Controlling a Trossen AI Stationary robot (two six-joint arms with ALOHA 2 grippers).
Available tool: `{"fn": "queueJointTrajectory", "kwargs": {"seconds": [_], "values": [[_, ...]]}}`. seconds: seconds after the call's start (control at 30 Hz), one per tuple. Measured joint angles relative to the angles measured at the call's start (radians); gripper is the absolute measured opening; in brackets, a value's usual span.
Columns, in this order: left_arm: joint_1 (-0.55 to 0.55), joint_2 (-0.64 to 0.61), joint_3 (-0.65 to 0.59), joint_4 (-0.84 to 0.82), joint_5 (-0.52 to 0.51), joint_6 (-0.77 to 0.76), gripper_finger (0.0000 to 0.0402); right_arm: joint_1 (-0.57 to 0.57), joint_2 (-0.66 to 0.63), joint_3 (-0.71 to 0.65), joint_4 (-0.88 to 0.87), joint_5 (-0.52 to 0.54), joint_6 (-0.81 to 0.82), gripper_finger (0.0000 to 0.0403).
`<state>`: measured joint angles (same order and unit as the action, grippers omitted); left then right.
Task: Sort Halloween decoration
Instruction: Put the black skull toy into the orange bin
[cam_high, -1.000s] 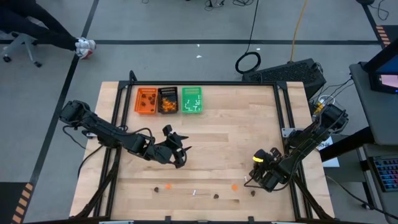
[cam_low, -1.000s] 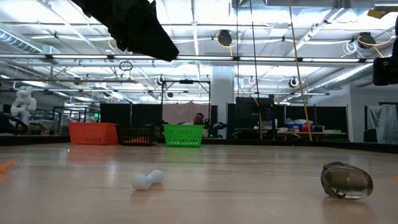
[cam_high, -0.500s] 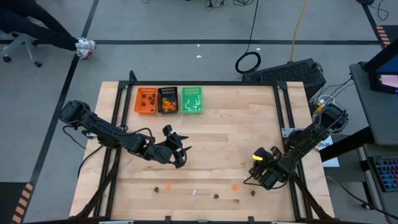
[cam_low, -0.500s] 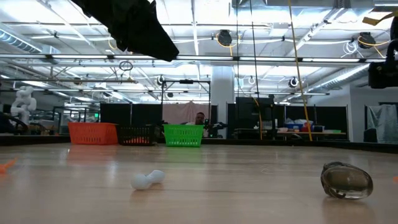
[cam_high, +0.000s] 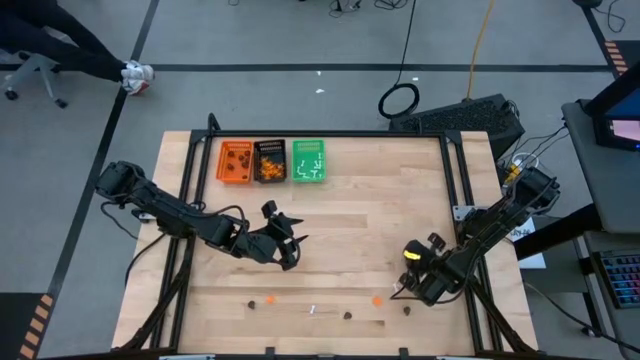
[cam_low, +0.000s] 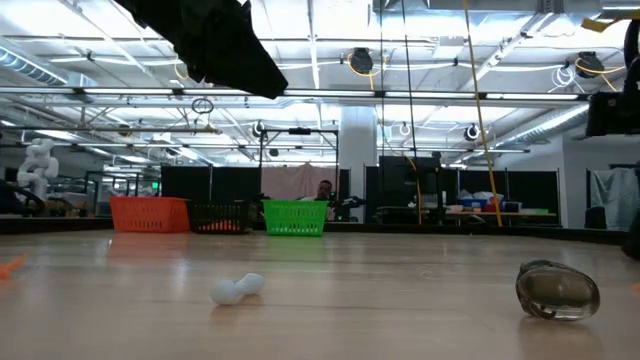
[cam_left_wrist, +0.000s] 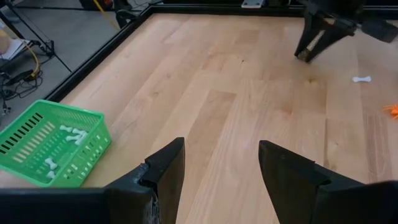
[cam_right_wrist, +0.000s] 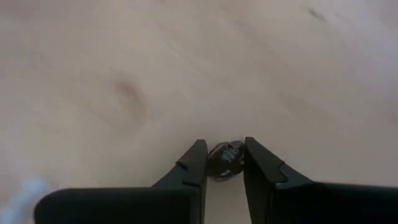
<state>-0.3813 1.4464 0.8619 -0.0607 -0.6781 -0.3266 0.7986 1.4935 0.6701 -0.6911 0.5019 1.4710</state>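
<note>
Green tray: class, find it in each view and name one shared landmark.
High view: green tray, rightmost of three, far edge.
Low view: it, far centre, beside the black tray.
Left wrist view: it, near the edge, holds white sticks.
Right wrist view: not in it.
Shared landmark: the wooden table.

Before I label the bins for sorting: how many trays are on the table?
3, side by side in a row at the table's far edge, on the left arm's side: the orange tray, the black tray in the middle, and the green tray. None appears hidden.
</note>
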Motion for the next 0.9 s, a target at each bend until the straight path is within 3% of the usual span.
{"fn": "queueJointTrajectory", "kwargs": {"seconds": [0.23, 0.37, 0.47, 0.73, 0.9], "values": [[0.0, 0.018, 0.0, 0.164, 0.009, 0.161, 0.0203, -0.001, 0.0, 0.0, 0.296, 0.195, -0.333, 0.0043], [0.0, 0.038, 0.001, 0.323, 0.122, 0.346, 0.0203, -0.005, 0.0, 0.0, 0.531, 0.278, -0.629, 0.0043], [-0.009, 0.058, 0.0, 0.425, 0.17, 0.481, 0.0203, -0.028, 0.0, 0.001, 0.682, 0.278, -0.811, 0.0043], [-0.047, 0.129, 0.001, 0.746, 0.204, 0.762, 0.0203, -0.156, -0.001, 0.002, 1.031, 0.031, -1.292, 0.0043], [-0.047, 0.135, 0.001, 0.734, 0.158, 0.716, 0.0203, -0.269, 0.009, 0.002, 0.98, -0.069, -1.308, 0.0044]]}}
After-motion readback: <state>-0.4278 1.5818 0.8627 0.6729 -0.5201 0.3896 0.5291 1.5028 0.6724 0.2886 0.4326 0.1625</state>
